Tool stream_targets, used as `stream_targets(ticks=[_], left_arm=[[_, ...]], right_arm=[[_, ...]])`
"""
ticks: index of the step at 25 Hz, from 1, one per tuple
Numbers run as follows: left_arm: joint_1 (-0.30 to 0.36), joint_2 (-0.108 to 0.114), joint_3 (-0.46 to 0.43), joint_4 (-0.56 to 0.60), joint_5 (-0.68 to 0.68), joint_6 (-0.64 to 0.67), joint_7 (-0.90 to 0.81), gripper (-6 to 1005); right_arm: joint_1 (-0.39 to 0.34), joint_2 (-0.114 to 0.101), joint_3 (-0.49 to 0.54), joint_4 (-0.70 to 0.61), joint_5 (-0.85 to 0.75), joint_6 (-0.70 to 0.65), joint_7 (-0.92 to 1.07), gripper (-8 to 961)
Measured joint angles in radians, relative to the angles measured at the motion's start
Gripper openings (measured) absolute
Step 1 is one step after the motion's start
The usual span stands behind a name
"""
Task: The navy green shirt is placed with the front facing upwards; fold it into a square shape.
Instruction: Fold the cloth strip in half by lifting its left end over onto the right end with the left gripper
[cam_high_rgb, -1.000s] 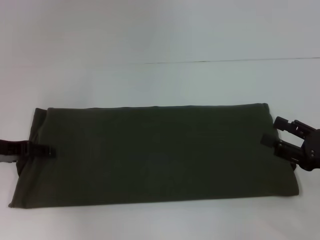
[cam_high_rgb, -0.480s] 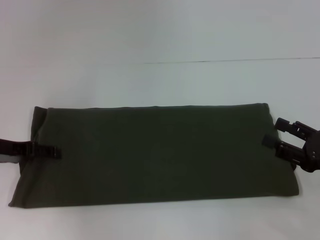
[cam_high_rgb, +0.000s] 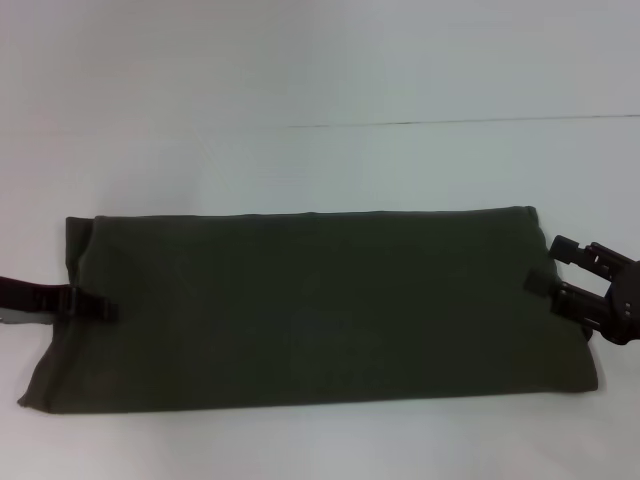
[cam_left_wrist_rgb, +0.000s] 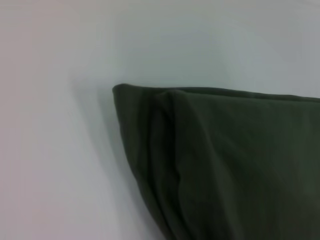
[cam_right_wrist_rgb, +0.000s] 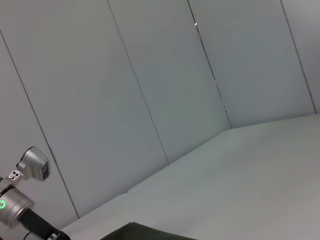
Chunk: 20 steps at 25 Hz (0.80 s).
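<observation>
The left tool (cam_high_rgb: 95, 305) is closing at the left edge of the navy green shirt (cam_high_rgb: 310, 310), grip unclear; the right tool (cam_high_rgb: 548, 265) waits released, so the cross fold remains.

Pale table (cam_high_rgb: 320, 80), the folded navy green shirt (cam_high_rgb: 310, 310) flat on it

The navy green shirt (cam_high_rgb: 310, 310) is soft matt cloth; the table (cam_high_rgb: 320, 80) smooth, pale, faintly glossy.

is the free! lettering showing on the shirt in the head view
No, the navy green shirt lies folded into a long plain green band on the white table, with no lettering visible on its upper face.
</observation>
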<state>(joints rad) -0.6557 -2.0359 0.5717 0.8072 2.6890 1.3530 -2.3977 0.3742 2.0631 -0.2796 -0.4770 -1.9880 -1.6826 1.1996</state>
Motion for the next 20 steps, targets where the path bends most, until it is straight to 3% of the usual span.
stream_targets(ticks=[15, 20], left_arm=[[-0.015, -0.001, 0.005, 0.003, -0.001, -0.007, 0.001, 112], [-0.018, -0.001, 0.005, 0.009, -0.002, -0.004, 0.002, 109]], right_arm=[[0.003, 0.0, 0.004, 0.0, 0.0, 0.0, 0.001, 793], [0.006, 0.0, 0.001, 0.0, 0.0, 0.0, 0.002, 792]])
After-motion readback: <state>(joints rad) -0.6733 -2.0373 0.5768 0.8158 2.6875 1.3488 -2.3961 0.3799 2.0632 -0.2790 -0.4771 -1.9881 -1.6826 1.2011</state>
